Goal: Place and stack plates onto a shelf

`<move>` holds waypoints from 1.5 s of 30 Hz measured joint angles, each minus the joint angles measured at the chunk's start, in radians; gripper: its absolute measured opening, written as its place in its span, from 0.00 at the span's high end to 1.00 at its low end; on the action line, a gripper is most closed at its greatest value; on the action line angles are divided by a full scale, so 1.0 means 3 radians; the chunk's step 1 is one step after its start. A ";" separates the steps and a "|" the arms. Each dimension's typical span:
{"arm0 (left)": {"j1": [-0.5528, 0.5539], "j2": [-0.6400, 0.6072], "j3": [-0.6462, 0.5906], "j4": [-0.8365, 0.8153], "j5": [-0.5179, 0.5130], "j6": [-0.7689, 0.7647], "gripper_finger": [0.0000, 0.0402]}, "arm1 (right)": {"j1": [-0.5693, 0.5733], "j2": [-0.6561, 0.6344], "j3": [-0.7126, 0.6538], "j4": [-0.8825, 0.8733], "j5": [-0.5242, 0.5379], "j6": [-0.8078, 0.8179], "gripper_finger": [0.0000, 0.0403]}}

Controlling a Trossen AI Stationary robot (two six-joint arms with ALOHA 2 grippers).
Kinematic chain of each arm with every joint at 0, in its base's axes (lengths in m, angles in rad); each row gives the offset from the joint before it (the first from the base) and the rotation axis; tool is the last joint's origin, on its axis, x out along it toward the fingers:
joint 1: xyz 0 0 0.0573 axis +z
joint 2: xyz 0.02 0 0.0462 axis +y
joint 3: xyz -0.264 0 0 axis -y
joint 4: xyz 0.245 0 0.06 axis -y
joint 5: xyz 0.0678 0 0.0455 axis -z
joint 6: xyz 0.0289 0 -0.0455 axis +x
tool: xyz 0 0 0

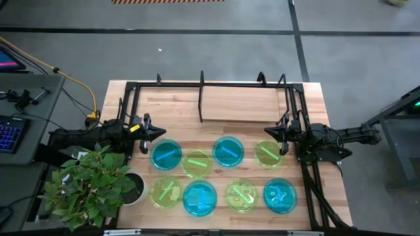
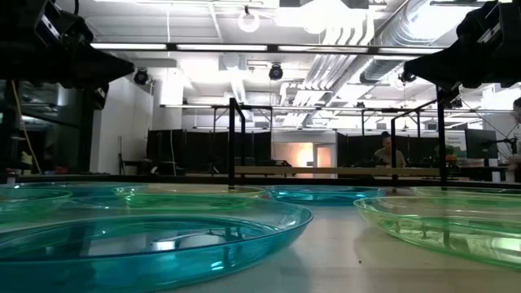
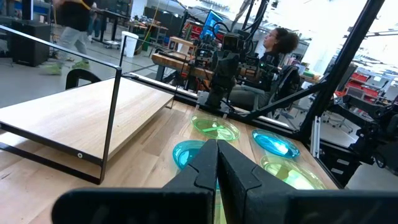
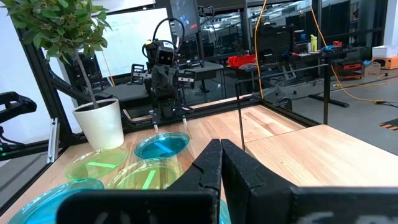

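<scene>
- Eight plates lie in two rows on the table, apparently none on the shelf.
- Left gripper and right gripper hover at the row's ends, jaws pinched together, empty.

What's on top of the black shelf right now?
Nothing shows on the shelf: its light wood board looks bare. All eight plates lie on the table in front of it. What is under the board cannot be seen.
</scene>
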 joint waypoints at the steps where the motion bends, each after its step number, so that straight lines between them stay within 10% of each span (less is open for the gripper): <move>1: 0.0000 0.0000 0.0000 -0.0001 0.0000 0.0000 1.00 | 0.0001 0.0000 0.0000 -0.0001 0.0000 0.0000 1.00; 14: -0.0001 0.0009 -0.0001 0.0786 -0.0082 -0.0383 1.00 | 0.0000 0.0001 0.0001 -0.0001 0.0000 -0.0001 1.00; 20: 0.0000 0.0062 0.0005 0.2361 -0.1367 -0.0951 1.00 | 0.0001 0.0001 0.0000 0.0000 0.0000 0.0001 1.00; 26: 0.0034 0.0151 0.0030 0.2462 -0.2307 -0.1321 1.00 | 0.0000 0.0000 -0.0001 -0.0002 0.0000 0.0000 1.00; 35: 0.0372 0.1487 0.0327 0.2424 -0.1400 -0.2431 1.00 | 0.0001 0.0000 -0.0001 -0.0011 0.0000 -0.0001 1.00; 41: 0.0616 0.1988 0.0543 0.2413 -0.1643 -0.2411 1.00 | 0.0000 0.0000 -0.0001 -0.0030 0.0001 -0.0001 1.00; 45: 0.0921 0.2054 0.0779 0.1557 -0.0434 -0.2438 0.99 | 0.0001 0.0001 0.0000 -0.0052 0.0001 0.0000 1.00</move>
